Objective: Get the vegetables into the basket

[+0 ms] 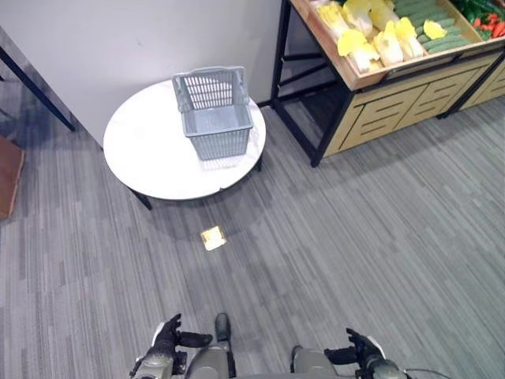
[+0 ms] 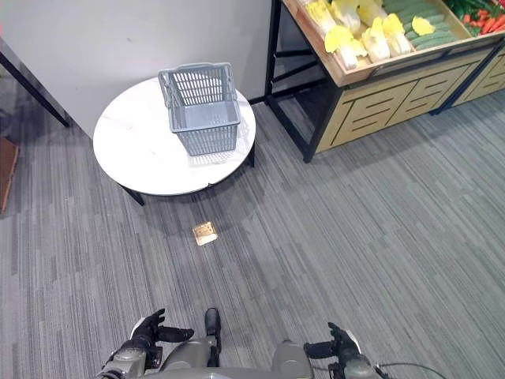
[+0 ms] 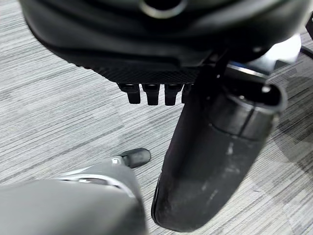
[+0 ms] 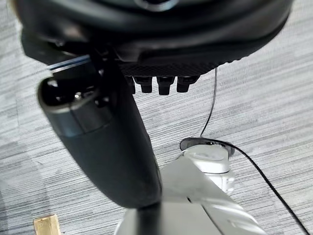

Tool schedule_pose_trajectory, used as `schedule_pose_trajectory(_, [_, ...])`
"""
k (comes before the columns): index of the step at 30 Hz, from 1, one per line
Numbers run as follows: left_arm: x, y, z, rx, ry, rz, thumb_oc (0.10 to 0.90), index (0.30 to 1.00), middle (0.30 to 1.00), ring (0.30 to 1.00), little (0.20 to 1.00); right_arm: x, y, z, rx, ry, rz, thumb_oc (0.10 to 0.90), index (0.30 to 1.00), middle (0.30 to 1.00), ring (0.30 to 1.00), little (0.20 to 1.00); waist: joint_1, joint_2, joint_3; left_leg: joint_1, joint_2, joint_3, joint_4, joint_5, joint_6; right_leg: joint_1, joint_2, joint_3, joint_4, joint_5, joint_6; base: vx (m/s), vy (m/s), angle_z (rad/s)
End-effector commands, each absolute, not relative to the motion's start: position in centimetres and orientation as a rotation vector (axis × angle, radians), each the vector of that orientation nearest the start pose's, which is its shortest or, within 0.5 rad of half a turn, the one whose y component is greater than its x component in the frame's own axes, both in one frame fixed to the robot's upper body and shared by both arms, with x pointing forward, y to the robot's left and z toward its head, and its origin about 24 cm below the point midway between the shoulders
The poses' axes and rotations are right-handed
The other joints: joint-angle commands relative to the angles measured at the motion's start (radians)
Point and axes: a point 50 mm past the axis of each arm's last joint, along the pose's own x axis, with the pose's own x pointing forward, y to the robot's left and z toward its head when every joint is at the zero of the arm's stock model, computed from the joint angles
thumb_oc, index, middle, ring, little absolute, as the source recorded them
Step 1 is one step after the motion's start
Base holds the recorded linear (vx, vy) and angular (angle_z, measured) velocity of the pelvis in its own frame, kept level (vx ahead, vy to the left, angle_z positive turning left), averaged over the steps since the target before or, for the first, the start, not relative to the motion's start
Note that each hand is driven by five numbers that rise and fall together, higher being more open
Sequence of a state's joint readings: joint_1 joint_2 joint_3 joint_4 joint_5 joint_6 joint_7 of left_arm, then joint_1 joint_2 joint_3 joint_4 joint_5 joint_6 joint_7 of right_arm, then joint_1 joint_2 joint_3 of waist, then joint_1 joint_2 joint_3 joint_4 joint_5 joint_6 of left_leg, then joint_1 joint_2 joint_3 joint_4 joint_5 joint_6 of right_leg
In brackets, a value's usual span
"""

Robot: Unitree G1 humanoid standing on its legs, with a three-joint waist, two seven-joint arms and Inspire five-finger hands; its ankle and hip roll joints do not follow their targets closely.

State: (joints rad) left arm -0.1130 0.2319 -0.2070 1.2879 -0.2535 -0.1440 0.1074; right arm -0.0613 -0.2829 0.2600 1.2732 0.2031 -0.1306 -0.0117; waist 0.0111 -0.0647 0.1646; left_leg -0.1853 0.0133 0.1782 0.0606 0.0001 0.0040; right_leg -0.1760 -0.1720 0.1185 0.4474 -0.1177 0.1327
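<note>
Left eye: basket (image 1: 215,118) empty on round table (image 1: 142,150) — vegetables (image 1: 379,31) all on the rack (image 1: 410,91), well apart.
Right eye: left hand (image 2: 148,332), right hand (image 2: 339,343) low, holding nothing.
Wrists: both hands' fingers relaxed — nothing started.

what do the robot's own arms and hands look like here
Both arms are silver-grey metal and end in dark, almost black hands. The left hand and the right hand each have a thick, rounded black thumb and a row of short, blocky fingers. The palm has a fine, dotted rubbery texture, and there is a little white trim near each wrist.
</note>
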Motion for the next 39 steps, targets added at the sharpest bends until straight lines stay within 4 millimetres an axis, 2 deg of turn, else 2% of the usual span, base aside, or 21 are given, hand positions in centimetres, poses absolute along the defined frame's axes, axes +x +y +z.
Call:
schedule_pose_trajectory(1, [13.3, 24.5, -14.4, 0.225, 0.99, 0.224, 0.9, 1.0, 1.0, 1.0, 1.0, 14.0, -23.9, -14.1, -0.292, 0.977, -0.017, 0.9, 1.0, 1.0, 1.0, 1.0, 0.018, 0.0, 0.036, -0.1, 0.047, -0.073, 0.04, 0.069, 0.001, 0.144, -0.048, -0.024, -0.062, 0.415, 0.036, 0.2, 0.251, 0.05])
schedule_pose_trajectory(4, [13.7, 24.6, -14.2, 0.217, 0.982, 0.237, 0.9, 1.0, 1.0, 1.0, 1.0, 15.1, -23.4, -13.8, -0.282, 0.934, -0.011, 0.9, 1.0, 1.0, 1.0, 1.0, 0.008, 0.015, 0.059, -0.015, 0.029, -0.072, 0.003, 0.037, 0.021, 0.048, -0.045, -0.09, 0.021, 0.397, 0.025, 0.22, 0.175, 0.09])
schedule_pose_trajectory(6, [13.8, 24.7, -14.2, 0.217, 0.987, 0.243, 0.9, 1.0, 1.0, 1.0, 1.0, 16.1, -23.0, -13.4, -0.273, 0.893, -0.003, 0.9, 1.0, 1.0, 1.0, 1.0, -0.021, 0.021, 0.086, 0.067, 0.028, -0.081, -0.028, 0.014, 0.01, -0.071, 0.001, -0.144, -0.058, 0.271, 0.006, 0.33, 0.091, -0.16])
schedule_pose_trajectory(7, [13.8, 24.7, -14.2, 0.217, 0.986, 0.243, 0.9, 1.0, 1.0, 1.0, 1.0, 16.1, -23.0, -13.4, -0.274, 0.892, -0.003, 0.9, 1.0, 1.0, 1.0, 1.0, -0.021, 0.022, 0.086, 0.065, 0.029, -0.081, -0.029, 0.015, 0.01, -0.071, 0.002, -0.145, -0.06, 0.273, 0.005, 0.28, -0.037, -0.28])
schedule_pose_trajectory(8, [13.7, 24.5, -14.3, 0.215, 0.991, 0.237, 0.9, 1.0, 1.0, 1.0, 1.0, 16.4, -23.0, -13.2, -0.271, 0.879, -0.011, 0.9, 1.0, 1.0, 1.0, 1.0, -0.036, 0.018, 0.092, 0.1, 0.023, -0.089, -0.037, -0.003, 0.0, -0.097, 0.01, -0.162, -0.162, 0.257, 0.012, 0.37, -0.091, -0.05])
schedule_pose_trajectory(9, [13.6, 24.3, -14.4, 0.214, 0.997, 0.236, 0.9, 1.0, 1.0, 1.0, 1.0, 16.8, -22.9, -13.0, -0.267, 0.862, -0.019, 0.9, 1.0, 1.0, 1.0, 1.0, -0.057, 0.013, 0.104, 0.147, 0.017, -0.101, -0.048, -0.023, -0.014, -0.112, 0.008, -0.171, -0.29, 0.281, 0.029, 0.51, -0.138, 0.25])
schedule_pose_trajectory(11, [13.3, 24.0, -14.6, 0.221, 1.013, 0.222, 0.9, 1.0, 1.0, 1.0, 1.0, 16.8, -22.7, -13.0, -0.271, 0.861, -0.008, 0.9, 1.0, 1.0, 1.0, 1.0, -0.084, 0.008, 0.099, 0.199, 0.015, -0.121, -0.054, -0.042, -0.028, -0.158, 0.007, -0.169, -0.419, 0.33, 0.052, 0.53, -0.178, 0.57])
schedule_pose_trajectory(12, [12.4, 23.9, -15.0, 0.227, 1.049, 0.202, 0.9, 1.0, 1.0, 1.0, 1.0, 16.4, -22.9, -13.1, -0.286, 0.866, 0.017, 0.9, 1.0, 1.0, 1.0, 1.0, -0.106, 0.017, 0.092, 0.253, 0.02, -0.147, -0.046, -0.07, -0.039, -0.166, 0.021, -0.134, -0.427, 0.346, 0.061, 0.43, -0.154, 0.73])
schedule_pose_trajectory(15, [11.7, 23.3, -15.4, 0.195, 1.07, 0.205, 0.9, 1.0, 1.0, 1.0, 1.0, 15.8, -23.4, -13.2, -0.308, 0.883, 0.027, 0.9, 1.0, 1.0, 1.0, 1.0, -0.097, 0.024, 0.069, 0.278, 0.027, -0.167, -0.003, -0.085, -0.061, -0.116, 0.024, -0.151, -0.416, 0.338, 0.036, 0.35, -0.199, 1.14])
schedule_pose_trajectory(18, [11.4, 23.3, -15.5, 0.185, 1.08, 0.212, 0.9, 1.0, 1.0, 1.0, 1.0, 16.2, -23.7, -12.9, -0.319, 0.868, 0.031, 0.9, 1.0, 1.0, 1.0, 1.0, -0.098, 0.038, 0.059, 0.271, 0.048, -0.182, 0.021, -0.066, -0.079, -0.113, 0.044, -0.168, -0.385, 0.317, 0.016, 0.17, -0.197, 0.27])
schedule_pose_trajectory(19, [11.5, 23.1, -15.5, 0.165, 1.068, 0.226, 0.9, 1.0, 1.0, 1.0, 1.0, 16.6, -24.2, -12.5, -0.328, 0.85, 0.022, 0.9, 1.0, 1.0, 1.0, 1.0, -0.098, 0.058, 0.052, 0.277, 0.073, -0.2, 0.022, -0.042, -0.093, -0.127, 0.063, -0.185, -0.325, 0.265, -0.002, 0.16, -0.177, -0.08])
schedule_pose_trajectory(23, [11.8, 22.7, -15.4, 0.168, 1.057, 0.213, 0.9, 1.0, 1.0, 1.0, 1.0, 16.9, -24.7, -12.2, -0.317, 0.835, -0.008, 0.9, 1.0, 1.0, 1.0, 1.0, -0.107, 0.076, 0.051, 0.272, 0.094, -0.217, 0.043, -0.011, -0.108, -0.138, 0.08, -0.191, -0.273, 0.219, -0.022, 0.14, -0.163, -0.1])
schedule_pose_trajectory(24, [12.1, 22.6, -15.4, 0.172, 1.049, 0.205, 0.9, 1.0, 1.0, 1.0, 1.0, 16.9, -24.9, -12.2, -0.314, 0.833, -0.016, 0.9, 1.0, 1.0, 1.0, 1.0, -0.111, 0.081, 0.052, 0.264, 0.099, -0.227, 0.08, 0.011, -0.117, -0.14, 0.089, -0.188, -0.252, 0.198, -0.034, 0.16, -0.164, 0.17])
schedule_pose_trajectory(26, [13.2, 22.4, -15.0, 0.171, 1.012, 0.198, 0.9, 1.0, 1.0, 1.0, 1.0, 16.3, -25.7, -12.3, -0.328, 0.853, -0.042, 0.9, 1.0, 1.0, 1.0, 1.0, -0.106, 0.073, 0.076, 0.175, 0.089, -0.245, 0.262, 0.111, -0.135, -0.099, 0.094, -0.183, -0.25, 0.16, -0.073, 0.22, -0.26, 0.25])
schedule_pose_trajectory(29, [14.0, 22.3, -14.8, 0.178, 0.985, 0.191, 0.9, 1.0, 1.0, 1.0, 1.0, 15.4, -26.5, -12.5, -0.325, 0.886, -0.083, 0.9, 1.0, 1.0, 1.0, 1.0, -0.106, 0.059, 0.092, 0.101, 0.088, -0.209, 0.355, 0.152, -0.132, -0.058, 0.081, -0.192, -0.262, 0.146, -0.091, 0.15, -0.148, 0.17])
schedule_pose_trajectory(32, [14.7, 22.0, -14.5, 0.193, 0.962, 0.175, 0.9, 1.0, 1.0, 1.0, 1.0, 14.7, -27.1, -12.7, -0.333, 0.919, -0.11, 0.9, 1.0, 1.0, 1.0, 1.0, -0.099, 0.056, 0.107, -0.007, 0.083, -0.138, 0.286, 0.097, -0.114, -0.008, 0.061, -0.2, -0.29, 0.133, -0.08, 0.14, -0.031, 0.32])
schedule_pose_trajectory(33, [14.7, 22.0, -14.5, 0.193, 0.962, 0.175, 0.9, 1.0, 1.0, 1.0, 1.0, 14.7, -27.1, -12.7, -0.333, 0.919, -0.11, 0.9, 1.0, 1.0, 1.0, 1.0, -0.098, 0.056, 0.109, -0.005, 0.083, -0.137, 0.289, 0.093, -0.114, -0.006, 0.062, -0.199, -0.289, 0.131, -0.079, 0.21, 0.073, 0.25])
schedule_pose_trajectory(34, [14.8, 21.9, -14.5, 0.204, 0.956, 0.17, 0.9, 1.0, 1.0, 1.0, 1.0, 14.4, -27.4, -12.8, -0.337, 0.935, -0.126, 0.9, 1.0, 1.0, 1.0, 1.0, -0.089, 0.061, 0.109, -0.052, 0.092, -0.111, 0.187, 0.063, -0.108, 0.016, 0.057, -0.192, -0.305, 0.119, -0.065, 0.25, 0.13, 0.21])
schedule_pose_trajectory(37, [14.3, 22.3, -14.6, 0.207, 0.967, 0.191, 0.9, 1.0, 1.0, 1.0, 1.0, 14.1, -27.4, -13.0, -0.342, 0.947, -0.133, 0.9, 1.0, 1.0, 1.0, 1.0, -0.062, 0.07, 0.107, -0.09, 0.134, -0.1, 0.031, 0.153, -0.127, 0.076, 0.067, -0.167, -0.328, 0.103, -0.05, 0.32, 0.156, -0.01])
schedule_pose_trajectory(38, [13.9, 22.5, -14.7, 0.21, 0.982, 0.196, 0.9, 1.0, 1.0, 1.0, 1.0, 13.8, -27.4, -13.1, -0.344, 0.961, -0.13, 0.9, 1.0, 1.0, 1.0, 1.0, -0.052, 0.071, 0.101, -0.089, 0.137, -0.115, 0.008, 0.17, -0.131, 0.095, 0.069, -0.153, -0.333, 0.097, -0.046, 0.33, 0.182, -0.52])
schedule_pose_trajectory(39, [13.3, 22.7, -14.9, 0.208, 0.999, 0.204, 0.9, 1.0, 1.0, 1.0, 1.0, 13.8, -27.3, -13.2, -0.344, 0.96, -0.125, 0.9, 1.0, 1.0, 1.0, 1.0, -0.049, 0.069, 0.092, -0.07, 0.131, -0.12, -0.003, 0.156, -0.125, 0.108, 0.069, -0.136, -0.336, 0.091, -0.039, 0.32, 0.214, -0.76])
